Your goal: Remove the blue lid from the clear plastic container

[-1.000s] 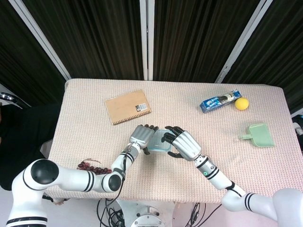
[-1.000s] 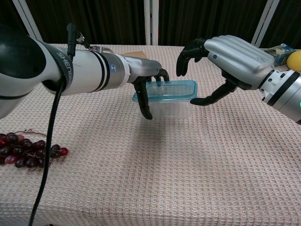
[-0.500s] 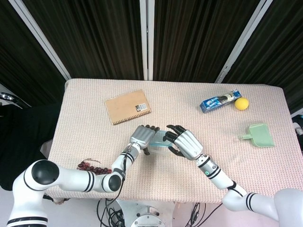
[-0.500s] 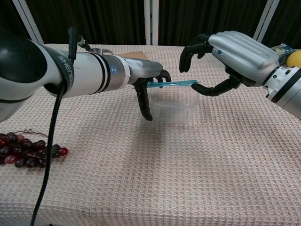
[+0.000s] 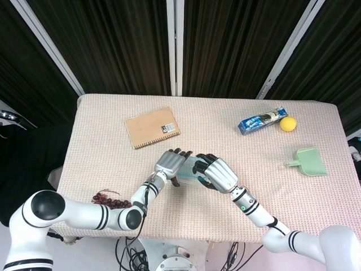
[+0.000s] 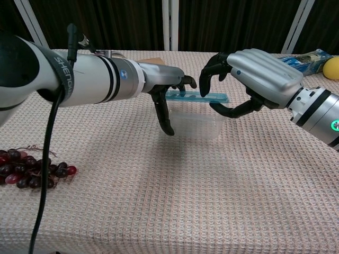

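Blue lid (image 6: 198,96) sits lifted above the clear container (image 6: 193,125), and from the chest view I judge it is already free on the right side, tilted a little over the rim. My right hand (image 6: 249,79) pinches the right end of the lid between the thumb below and the fingers (image 6: 207,74) curled above. My left hand (image 6: 168,90) is at the left end: its fingers reach over the lid edge and its thumb goes down along the wall of the container, so I think it holds the container in place, but I cannot tell how firmly. The container stands on the table (image 6: 169,201), near the middle, in front of me.

The risk I see is that the left fingers press on the lid too, so when I pull the lid away, the light container can come up with it or tip over. Also the pinch of the right hand is only on a thin edge; the lid can slip out if I lift too fast. The grapes (image 6: 26,172) lie well apart, on the left.
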### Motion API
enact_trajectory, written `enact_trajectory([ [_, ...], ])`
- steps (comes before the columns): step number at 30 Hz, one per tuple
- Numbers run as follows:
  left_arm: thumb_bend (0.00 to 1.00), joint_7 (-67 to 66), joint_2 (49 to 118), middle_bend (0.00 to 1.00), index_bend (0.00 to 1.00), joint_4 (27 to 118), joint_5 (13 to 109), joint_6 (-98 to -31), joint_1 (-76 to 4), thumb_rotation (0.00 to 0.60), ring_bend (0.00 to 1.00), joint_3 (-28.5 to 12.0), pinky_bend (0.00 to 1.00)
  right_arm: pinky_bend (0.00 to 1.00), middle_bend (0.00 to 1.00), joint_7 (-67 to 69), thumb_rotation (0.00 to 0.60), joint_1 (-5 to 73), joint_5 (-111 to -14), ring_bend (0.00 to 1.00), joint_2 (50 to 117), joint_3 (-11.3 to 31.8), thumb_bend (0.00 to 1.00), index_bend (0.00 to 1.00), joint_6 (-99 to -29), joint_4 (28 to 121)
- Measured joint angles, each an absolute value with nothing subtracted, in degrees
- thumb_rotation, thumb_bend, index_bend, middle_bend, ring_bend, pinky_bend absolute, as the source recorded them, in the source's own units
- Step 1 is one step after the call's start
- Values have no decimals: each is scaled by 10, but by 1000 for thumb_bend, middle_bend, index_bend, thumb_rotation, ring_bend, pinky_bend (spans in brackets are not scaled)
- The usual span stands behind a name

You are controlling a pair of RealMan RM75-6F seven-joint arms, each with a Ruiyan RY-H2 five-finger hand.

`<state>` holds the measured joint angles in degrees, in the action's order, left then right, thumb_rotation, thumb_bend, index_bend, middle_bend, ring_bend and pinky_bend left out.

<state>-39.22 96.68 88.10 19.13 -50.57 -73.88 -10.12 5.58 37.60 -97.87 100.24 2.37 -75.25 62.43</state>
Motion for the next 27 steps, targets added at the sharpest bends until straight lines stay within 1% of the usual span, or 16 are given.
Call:
enact_trajectory([
  [4, 0, -386, 959, 57, 0, 893, 192, -508, -735, 600, 1, -101, 108, 409, 465, 55, 600, 376, -980, 271, 1014, 25, 358, 554, -757, 608],
  [7, 0, -380, 952, 4, 0, 905, 197, -513, -729, 600, 0, -101, 62, 438, 498, 59, 600, 376, -981, 305, 1023, 27, 358, 604, -768, 594],
  [14, 0, -373, 919, 0, 0, 939, 206, -529, -713, 600, 0, -92, 30, 505, 612, 81, 600, 372, -986, 411, 1051, 36, 360, 752, -813, 548],
  [18, 0, -371, 901, 0, 0, 955, 224, -554, -698, 600, 0, -84, 11, 531, 665, 96, 600, 373, -989, 459, 1070, 46, 371, 827, -844, 511],
  [22, 0, -362, 872, 0, 0, 974, 238, -572, -678, 600, 0, -77, 7, 538, 692, 108, 600, 378, -988, 484, 1090, 63, 386, 862, -874, 465],
  [27, 0, -338, 826, 0, 0, 991, 266, -588, -640, 600, 0, -66, 7, 540, 705, 109, 600, 386, -977, 496, 1095, 88, 394, 878, -895, 425],
])
